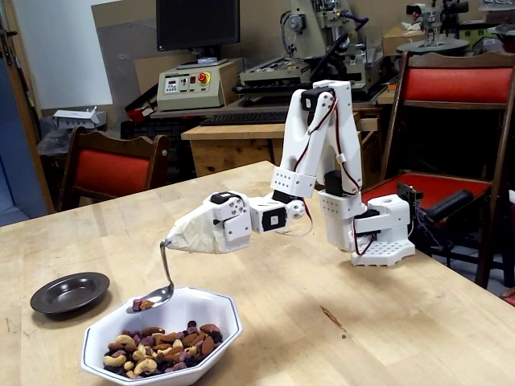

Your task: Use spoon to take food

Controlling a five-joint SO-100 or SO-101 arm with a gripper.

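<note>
Fixed view showed the white arm (322, 161) reaching out to the left over a pale wooden tabletop (338, 322), its base near the tabletop's right edge. The gripper (173, 240) was wrapped in pale tape or cloth, so the jaws could not be seen; whether they were clenched or released could not be told, though the spoon (163, 281) hung from the wrapped tip. Its thin handle bent sharply at the top and ran almost straight down, with the oval bowl turned out to the left at the bottom. The spoon's bowl sat just above the far left rim of a white octagonal bowl (217, 310) and carried about 2 small pieces, 1 dark and 1 brown. The food (165, 346) lay heaped in the near part of the white bowl: pale cashews, brown nuts and dark purple-red pieces. A small dark saucer (70, 292) rested on the tabletop left of the white bowl, apart from it. Behind the tabletop stood 2 red-cushioned chairs (113, 170), a monitor (197, 24) and workshop machines.
</note>
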